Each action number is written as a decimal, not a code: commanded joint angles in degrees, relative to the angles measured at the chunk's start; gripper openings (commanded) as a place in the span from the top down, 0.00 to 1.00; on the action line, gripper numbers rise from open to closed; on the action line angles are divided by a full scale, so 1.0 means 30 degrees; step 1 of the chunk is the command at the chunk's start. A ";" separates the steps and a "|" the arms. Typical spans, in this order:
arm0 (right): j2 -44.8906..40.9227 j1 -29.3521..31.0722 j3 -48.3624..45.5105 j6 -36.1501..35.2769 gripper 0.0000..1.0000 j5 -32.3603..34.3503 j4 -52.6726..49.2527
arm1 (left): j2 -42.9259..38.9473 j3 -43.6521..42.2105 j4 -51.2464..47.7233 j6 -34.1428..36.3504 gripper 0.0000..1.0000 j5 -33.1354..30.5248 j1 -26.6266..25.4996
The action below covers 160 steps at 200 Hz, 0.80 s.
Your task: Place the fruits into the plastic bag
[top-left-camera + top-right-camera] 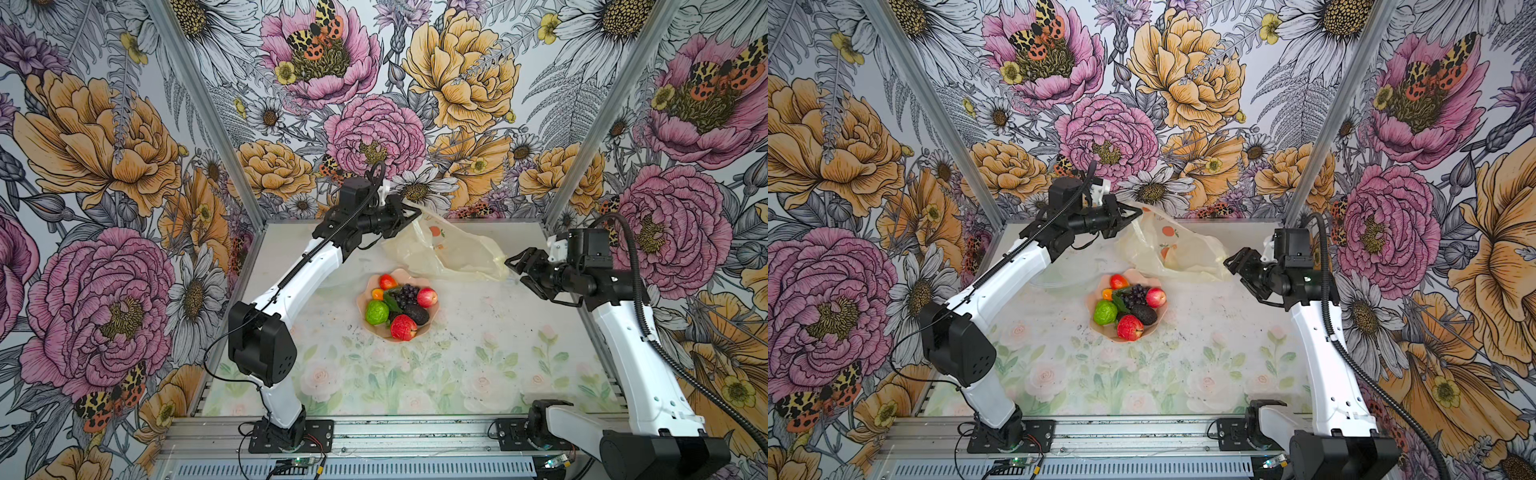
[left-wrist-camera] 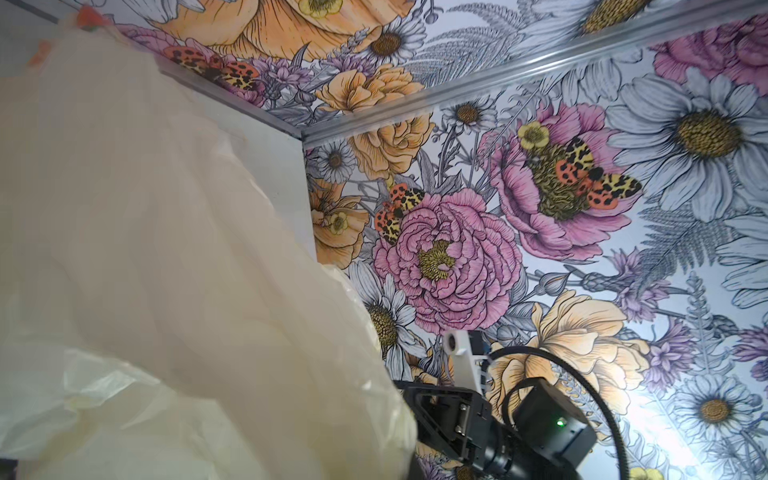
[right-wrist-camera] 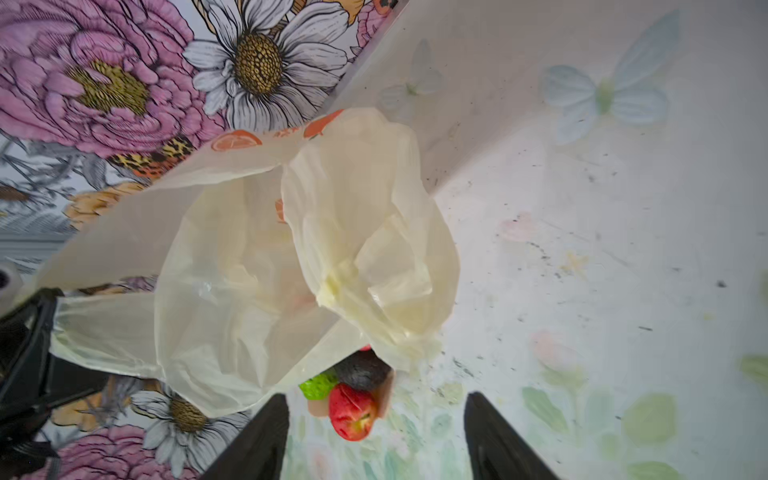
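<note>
- The left gripper (image 1: 412,214) is clamping shut on the upper edge of the plastic bag (image 1: 453,253). The film is hanging from its jaws and stretching through the air toward the right gripper (image 1: 514,271).
- The right gripper is standing with its jaws spread and nothing between them. The bag's low end is hanging just ahead of its fingertips, and I cannot tell whether it is touching them.
- The bag is looking thin, crinkly and very light (it is sagging and folding under its own weight), so it is probably going to slip and collapse easily. I judge a second pinch on a loose edge, away from the left gripper's hold, to be the way to spread it open.
- The fruits are sitting together in the pink bowl (image 1: 435,311), well below the left gripper and off to the inner side of the right gripper, with neither gripper touching them.
- They are looking small, stiff and light, with smooth rounded skins that could roll out of a skewed grip, so closing across the widest part seems safest. The grape bunch (image 1: 406,294) is offering a knobbly surface.
- I am counting one bag, one bowl and seven fruits:
  - two red apples (image 1: 427,297) (image 1: 403,327)
  - one lime-green fruit (image 1: 377,312)
  - one avocado (image 1: 415,315)
  - one small orange (image 1: 377,294)
  - one strawberry (image 1: 387,281)
  - the grape bunch
</note>
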 commanded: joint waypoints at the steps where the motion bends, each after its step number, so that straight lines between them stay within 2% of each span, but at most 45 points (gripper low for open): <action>1: 0.0177 0.0818 0.2796 -0.4151 0.23 0.1831 -0.4926 | 0.0372 0.0420 -0.2167 0.2127 1.00 0.1162 -0.0141; 29: 0.2132 0.2619 0.4599 -0.5516 0.19 0.3490 -0.6233 | 0.0321 0.0265 -0.2167 0.2340 1.00 0.1388 -0.0314; 53: 0.3851 0.3894 0.5669 -0.5885 0.16 0.3737 -0.6027 | 0.0200 -0.0025 -0.2167 0.2399 1.00 0.1516 -0.0296; 87: 0.6074 0.6474 0.7300 -0.5244 0.01 0.4105 -0.5593 | -0.0143 -0.0337 -0.2166 0.2450 1.00 0.1601 -0.0305; 113: 0.7734 0.8140 0.8188 -0.4800 0.01 0.4888 -0.5647 | -0.0359 -0.0463 -0.2156 0.2434 1.00 0.1698 -0.0264; 160: 0.9112 0.8411 0.8438 -0.3937 0.03 0.6984 -0.6922 | -0.0735 -0.0855 -0.2155 0.2487 1.00 0.1657 -0.0089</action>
